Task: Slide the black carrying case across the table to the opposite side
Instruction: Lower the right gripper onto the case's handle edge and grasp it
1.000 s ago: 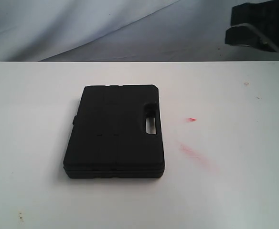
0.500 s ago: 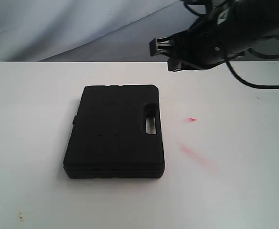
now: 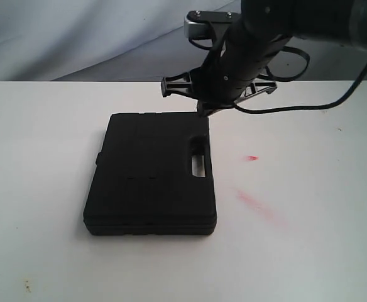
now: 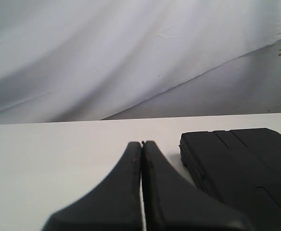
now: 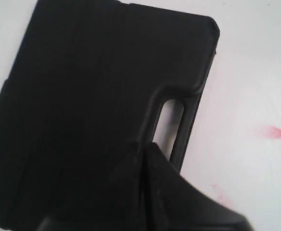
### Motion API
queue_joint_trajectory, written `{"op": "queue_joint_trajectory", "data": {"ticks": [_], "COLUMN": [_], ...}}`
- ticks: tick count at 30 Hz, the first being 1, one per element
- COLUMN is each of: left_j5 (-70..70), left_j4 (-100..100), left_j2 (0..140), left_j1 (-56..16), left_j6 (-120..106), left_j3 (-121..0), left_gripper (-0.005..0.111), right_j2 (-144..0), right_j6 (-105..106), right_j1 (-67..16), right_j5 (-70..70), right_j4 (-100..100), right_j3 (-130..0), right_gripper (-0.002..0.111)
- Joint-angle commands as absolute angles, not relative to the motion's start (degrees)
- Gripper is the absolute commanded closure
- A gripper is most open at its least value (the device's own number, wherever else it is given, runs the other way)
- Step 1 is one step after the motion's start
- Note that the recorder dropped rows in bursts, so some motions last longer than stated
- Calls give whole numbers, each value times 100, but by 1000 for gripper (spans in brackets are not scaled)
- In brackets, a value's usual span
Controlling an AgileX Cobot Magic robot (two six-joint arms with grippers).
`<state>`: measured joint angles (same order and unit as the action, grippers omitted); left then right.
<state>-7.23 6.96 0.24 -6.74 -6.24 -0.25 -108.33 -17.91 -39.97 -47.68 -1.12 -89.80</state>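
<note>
The black carrying case (image 3: 149, 173) lies flat on the white table (image 3: 309, 251), left of centre, with its handle slot (image 3: 198, 160) on the right side. My right gripper (image 3: 201, 111) hangs shut just above the case's far right corner. In the right wrist view its closed tips (image 5: 143, 145) sit over the case (image 5: 83, 96) beside the handle slot (image 5: 172, 120); whether they touch it I cannot tell. My left gripper (image 4: 142, 143) is shut and empty, high over the table (image 4: 58, 144), with the case (image 4: 241, 163) off to one side. It does not show in the exterior view.
Red smears (image 3: 252, 201) and a red spot (image 3: 252, 157) mark the table right of the case. A grey cloth backdrop (image 3: 76, 38) hangs behind the table's far edge. The right arm's cable (image 3: 334, 104) loops over the far right.
The right arm has swung in from the upper right, moving left and down until its gripper is over the case's far right corner. The case has not moved.
</note>
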Motion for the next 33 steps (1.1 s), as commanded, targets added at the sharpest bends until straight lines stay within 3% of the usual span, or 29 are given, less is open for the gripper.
{"op": "queue_joint_trajectory", "data": {"ticks": [1,14,17,23,33], "left_j5": [-736,-736,-736,-736,-736], "left_j4": [687,687,687,687,687], "left_j2": [0,0,0,0,0], "left_j1": [-657,-657,-657,-657,-657], "left_j6": [-641,-641,-641,-641,-641], "left_j3": [0,0,0,0,0], "left_gripper": [107,107,107,107,107], "right_j2": [-11160,-11811,-11845,-11845,-11845], "right_j6": [-1908,-1844,-1856,-2144,-2275], "right_j1": [-4006,-4006,-3996,-3996,-3996], "right_j5": [-4910,-4994,-5031,-5055,-4896], "right_j4": [0,-115,-129,0,162], "right_j3": [-9078,-9078,-9078,-9078,-9078], "right_gripper": [108,108,101,73,72]}}
